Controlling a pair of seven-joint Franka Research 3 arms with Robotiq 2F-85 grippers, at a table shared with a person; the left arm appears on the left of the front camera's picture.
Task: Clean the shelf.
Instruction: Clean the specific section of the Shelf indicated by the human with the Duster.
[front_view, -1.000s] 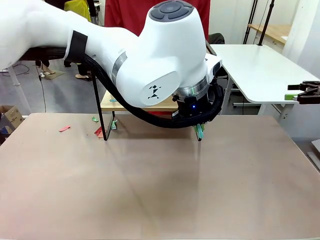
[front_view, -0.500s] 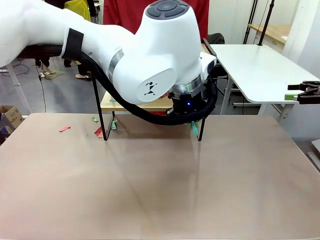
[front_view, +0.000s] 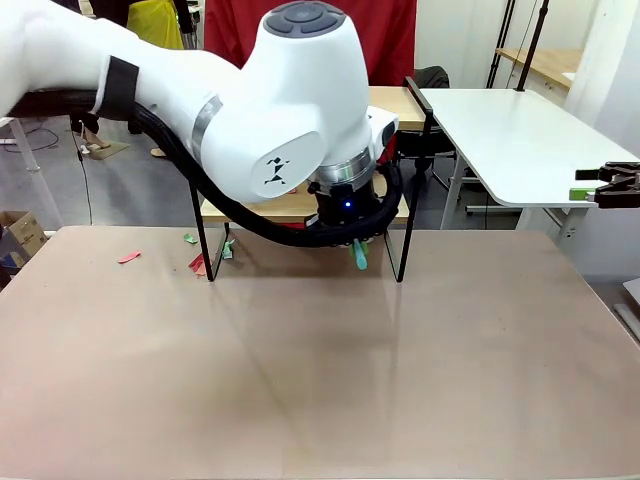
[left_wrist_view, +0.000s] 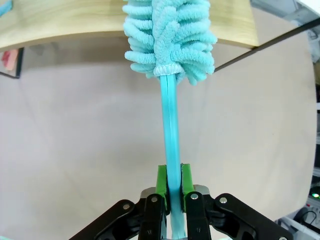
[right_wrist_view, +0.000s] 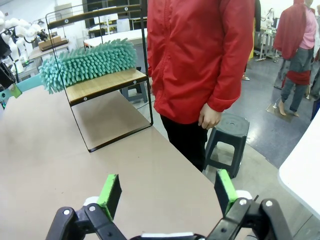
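The shelf (front_view: 300, 208) stands at the table's far edge, a black wire frame with light wooden boards, largely hidden behind my left arm. My left gripper (left_wrist_view: 170, 185) is shut on the thin teal handle of a fluffy teal duster (left_wrist_view: 170, 35). The duster's head lies on the lower board (left_wrist_view: 75, 20). From the right wrist, the duster (right_wrist_view: 87, 62) stretches along that lower board (right_wrist_view: 107, 82). The handle's end (front_view: 358, 255) pokes out below my left wrist. My right gripper (right_wrist_view: 167, 192) is open and holds nothing, hovering off the table's right side (front_view: 577, 185).
Small paper scraps lie on the brown table left of the shelf: a red one (front_view: 129, 257), a green one (front_view: 190, 238) and another red one (front_view: 198, 264). A person in a red jacket (right_wrist_view: 200, 55) stands behind the shelf beside a stool (right_wrist_view: 227, 135). A white table (front_view: 520, 140) stands at the right.
My left arm has swept toward the picture's left along the shelf, carrying the duster with it. The right gripper has stayed in place.
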